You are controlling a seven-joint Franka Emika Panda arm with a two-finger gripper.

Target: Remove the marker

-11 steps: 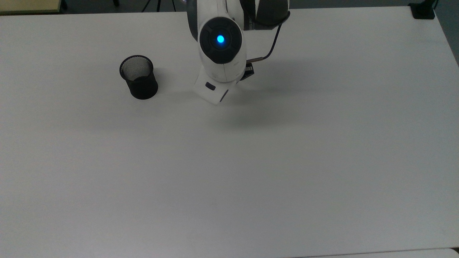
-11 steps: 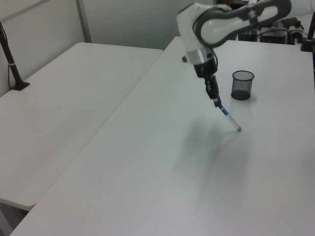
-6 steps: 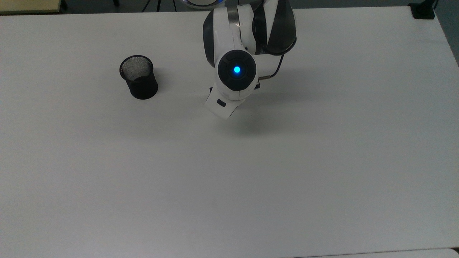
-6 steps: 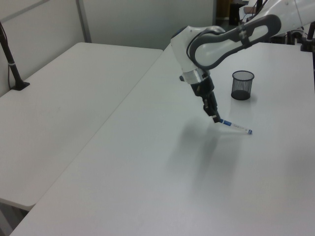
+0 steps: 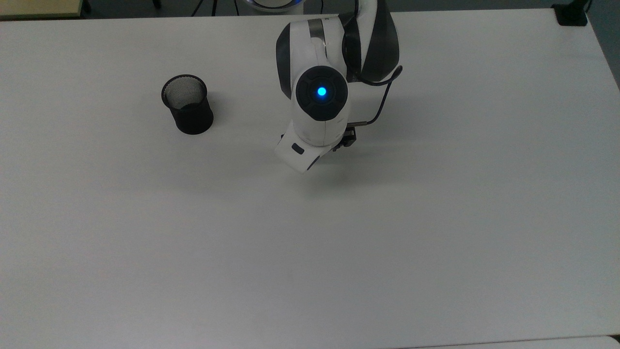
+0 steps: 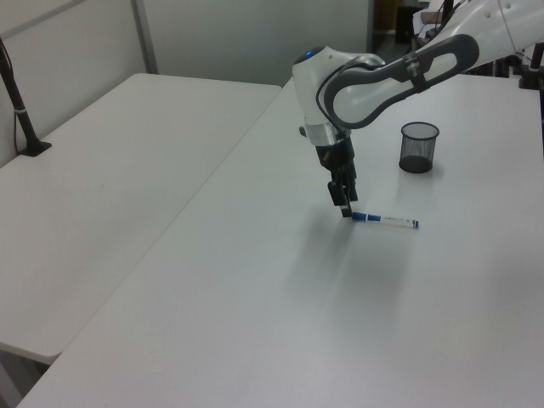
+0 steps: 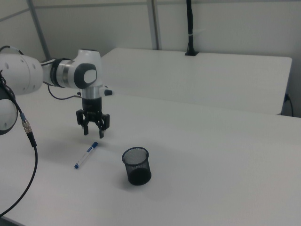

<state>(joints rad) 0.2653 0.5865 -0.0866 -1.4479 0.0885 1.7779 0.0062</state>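
Marker [image 7: 86, 155] lay flat on the table [image 7: 211, 160], clear of the cup [image 7: 137, 165], its near end just below the released, spread claw [image 7: 93, 133].

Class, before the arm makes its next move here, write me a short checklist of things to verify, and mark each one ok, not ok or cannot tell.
1. Marker out of the mesh cup: ok.
2. Marker lying flat on the table: ok.
3. Gripper open, holding nothing: ok.
4. Gripper clear of the marker, just above one end: ok.
5. Cup upright: ok.
6. Cup apart from the marker: ok.
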